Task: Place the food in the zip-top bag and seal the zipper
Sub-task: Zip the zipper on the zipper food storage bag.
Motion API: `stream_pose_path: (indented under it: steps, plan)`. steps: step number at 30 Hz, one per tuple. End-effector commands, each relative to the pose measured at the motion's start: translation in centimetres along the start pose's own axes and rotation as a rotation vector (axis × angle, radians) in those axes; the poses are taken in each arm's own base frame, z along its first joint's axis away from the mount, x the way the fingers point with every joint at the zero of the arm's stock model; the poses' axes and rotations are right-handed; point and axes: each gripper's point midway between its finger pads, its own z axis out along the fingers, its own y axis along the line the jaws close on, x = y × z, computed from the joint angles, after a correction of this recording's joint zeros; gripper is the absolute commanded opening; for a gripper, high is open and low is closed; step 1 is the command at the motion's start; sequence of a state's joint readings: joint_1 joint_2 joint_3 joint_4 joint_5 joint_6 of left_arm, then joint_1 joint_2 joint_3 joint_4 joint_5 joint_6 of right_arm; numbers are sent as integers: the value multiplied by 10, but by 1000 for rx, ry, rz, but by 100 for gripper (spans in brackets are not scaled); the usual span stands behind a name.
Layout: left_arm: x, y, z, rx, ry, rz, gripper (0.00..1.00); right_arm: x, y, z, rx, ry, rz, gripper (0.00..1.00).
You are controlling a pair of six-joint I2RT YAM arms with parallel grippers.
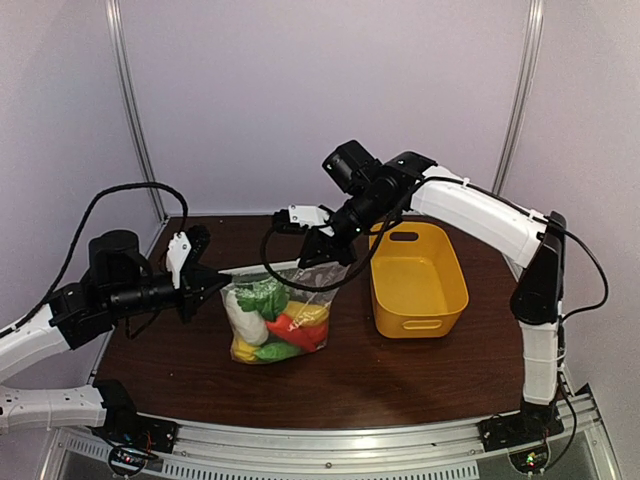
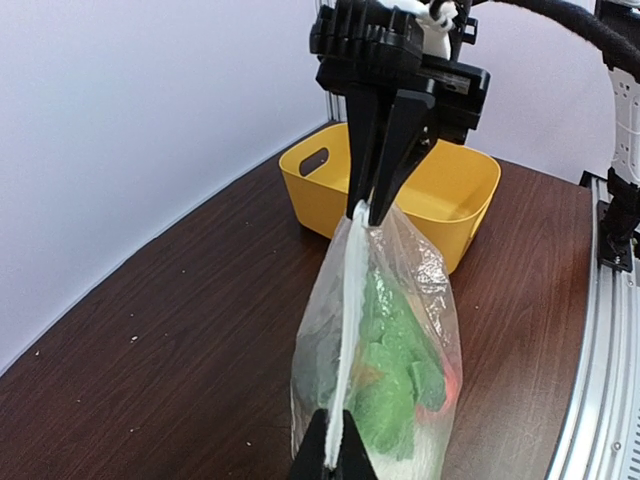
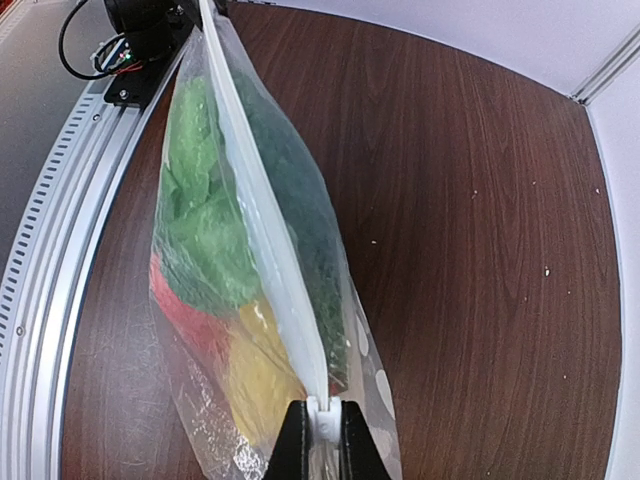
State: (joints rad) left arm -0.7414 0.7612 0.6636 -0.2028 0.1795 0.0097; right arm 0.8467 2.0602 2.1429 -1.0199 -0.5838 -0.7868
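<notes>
One end of the zipper [image 3: 265, 230] is pinched tight by the left gripper [image 2: 335, 456], the slider by the right gripper [image 3: 322, 436]. The zip-top bag [image 2: 432, 290] hangs between them with the food [image 2: 395, 372] inside.

Left gripper [image 1: 220, 277] and right gripper [image 1: 322, 256] clamped, facing each other.
</notes>
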Motion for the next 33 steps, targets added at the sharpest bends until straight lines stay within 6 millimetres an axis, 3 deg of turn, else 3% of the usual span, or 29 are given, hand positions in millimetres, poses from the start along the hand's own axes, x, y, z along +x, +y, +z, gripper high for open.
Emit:
stream_pose_path:
  steps: [1, 10, 33]
  plan:
    - [-16, 6, -8, -41, -73, 16, 0, 44, -14, -31, 62, 127, 65, 0]
    - [-15, 8, -10, -49, -76, 16, 0, 71, -24, -48, 81, 162, 113, 0]
    - [-12, 9, -10, -60, -74, 13, 0, 96, -29, -67, 95, 195, 155, 0]
